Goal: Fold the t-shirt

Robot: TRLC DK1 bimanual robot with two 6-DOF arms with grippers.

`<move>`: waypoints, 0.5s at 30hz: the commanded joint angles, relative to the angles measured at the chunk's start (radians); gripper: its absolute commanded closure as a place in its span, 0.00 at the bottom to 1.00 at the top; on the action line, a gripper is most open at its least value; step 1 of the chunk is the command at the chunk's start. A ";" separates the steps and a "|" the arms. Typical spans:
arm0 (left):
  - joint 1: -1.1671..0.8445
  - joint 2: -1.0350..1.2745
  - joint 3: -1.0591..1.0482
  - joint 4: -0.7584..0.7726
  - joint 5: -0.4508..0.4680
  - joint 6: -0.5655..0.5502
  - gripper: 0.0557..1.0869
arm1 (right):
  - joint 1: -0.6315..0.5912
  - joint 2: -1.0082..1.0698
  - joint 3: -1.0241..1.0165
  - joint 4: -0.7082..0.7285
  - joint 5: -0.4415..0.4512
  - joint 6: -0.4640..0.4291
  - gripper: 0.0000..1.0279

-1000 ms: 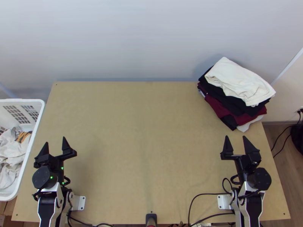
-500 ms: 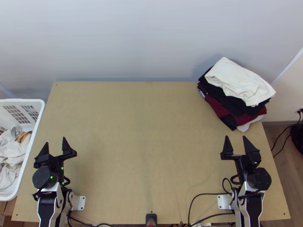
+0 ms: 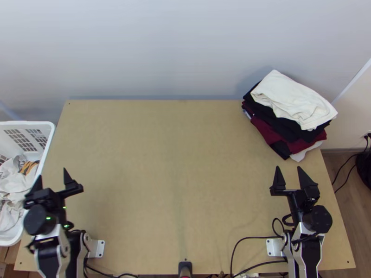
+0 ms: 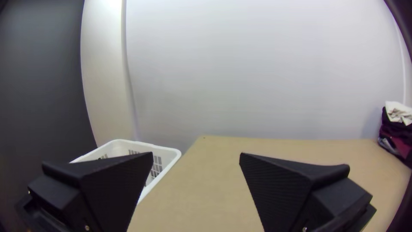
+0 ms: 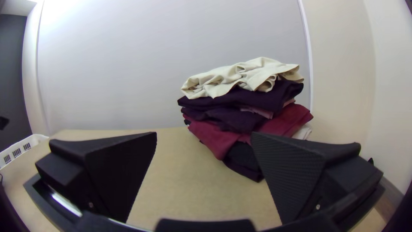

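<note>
My left gripper (image 3: 52, 174) is at the table's left edge beside the laundry basket, open and holding nothing. In the left wrist view the left gripper (image 4: 196, 154) has its two fingers wide apart. The right gripper (image 3: 288, 169) stands open over the table's right part, just in front of the clothes pile; in the right wrist view the right gripper (image 5: 204, 134) has a wide gap between its fingers. Pale crumpled cloths (image 3: 14, 185) lie bunched in the basket; whether one is a t-shirt I cannot tell. A folded cream cloth (image 3: 292, 99) tops the pile.
The white basket (image 3: 51, 134) stands against the left side of the wooden table (image 3: 176, 162). Black and dark red folded clothes (image 3: 273, 134) lie stacked at the back right corner. Black cables (image 3: 252, 238) run along the near edge by the right arm's base.
Between half a second ago and now, my left gripper has shifted left toward the basket, staying open. The right arm and the clothes have kept still.
</note>
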 commanded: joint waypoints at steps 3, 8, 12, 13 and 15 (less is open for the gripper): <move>0.013 0.226 0.240 -0.129 0.017 -0.082 0.05 | 0.007 -0.004 -0.013 0.003 0.007 0.015 0.04; 0.116 0.337 0.321 -0.155 0.104 -0.099 0.05 | 0.007 -0.004 -0.013 0.003 0.005 0.015 0.04; 0.322 0.410 0.337 -0.158 0.301 -0.095 0.05 | 0.007 -0.004 -0.013 0.003 0.005 0.015 0.04; 0.391 0.443 0.344 -0.158 0.364 -0.091 0.05 | 0.007 -0.004 -0.013 0.003 0.005 0.015 0.04; 0.527 0.515 0.358 -0.154 0.489 -0.079 0.05 | 0.007 -0.004 -0.013 0.003 0.005 0.015 0.04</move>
